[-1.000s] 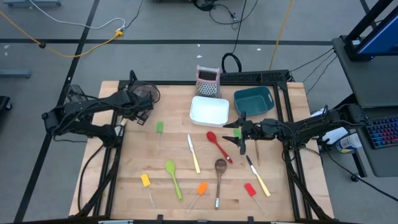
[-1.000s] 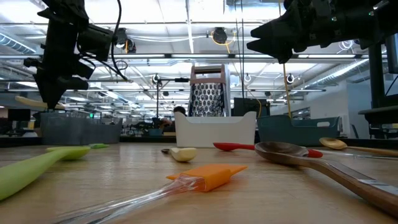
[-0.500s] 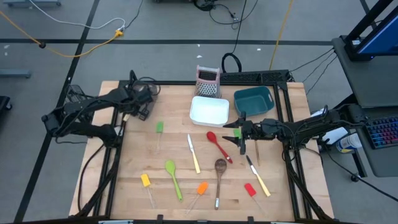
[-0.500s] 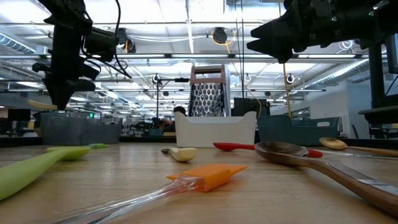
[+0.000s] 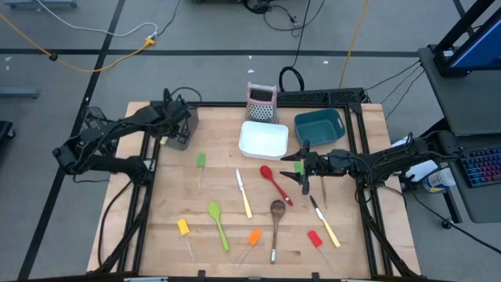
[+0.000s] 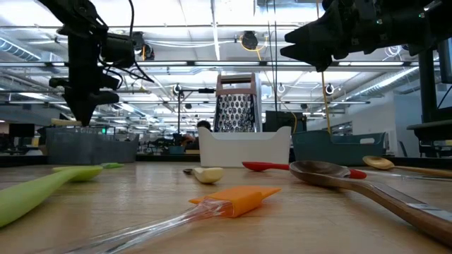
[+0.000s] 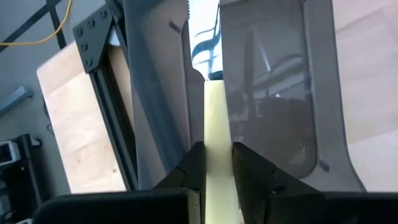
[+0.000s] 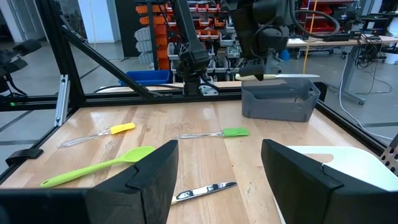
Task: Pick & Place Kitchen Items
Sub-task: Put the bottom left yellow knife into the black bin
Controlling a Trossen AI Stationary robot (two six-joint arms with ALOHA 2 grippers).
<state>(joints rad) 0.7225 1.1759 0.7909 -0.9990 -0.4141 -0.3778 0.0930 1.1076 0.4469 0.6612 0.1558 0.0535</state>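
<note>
On the wooden table (image 5: 172, 188), the left claw (image 7: 211, 163) grips a cream-handled knife (image 7: 216, 124) above the dark bin (image 5: 181, 128) at the far left corner (blade lengthwise); released crooked, it could bridge the rim. The right claw (image 5: 302, 168) waits open.

Overhead view: even, bright, diffuse light; wooden worktop (image 5: 235, 243) pale, shadows faint and short. Low view: ceiling strip lights (image 6: 233, 10) behind scene, blown out; arms backlit, near-black silhouettes. Nearest items soft, out of focus: orange spatula (image 6: 236, 201), green spoon (image 6: 42, 187), wooden spoon (image 6: 353, 180); box grater (image 6: 235, 106) sharper. Left wrist view: cream knife handle (image 7: 216, 149) between jaws blurred from closeness; glare on grey bin wall (image 7: 273, 93) beyond jaws. Right wrist view: crisp beyond jaws, soft sheen on worktop.
</note>
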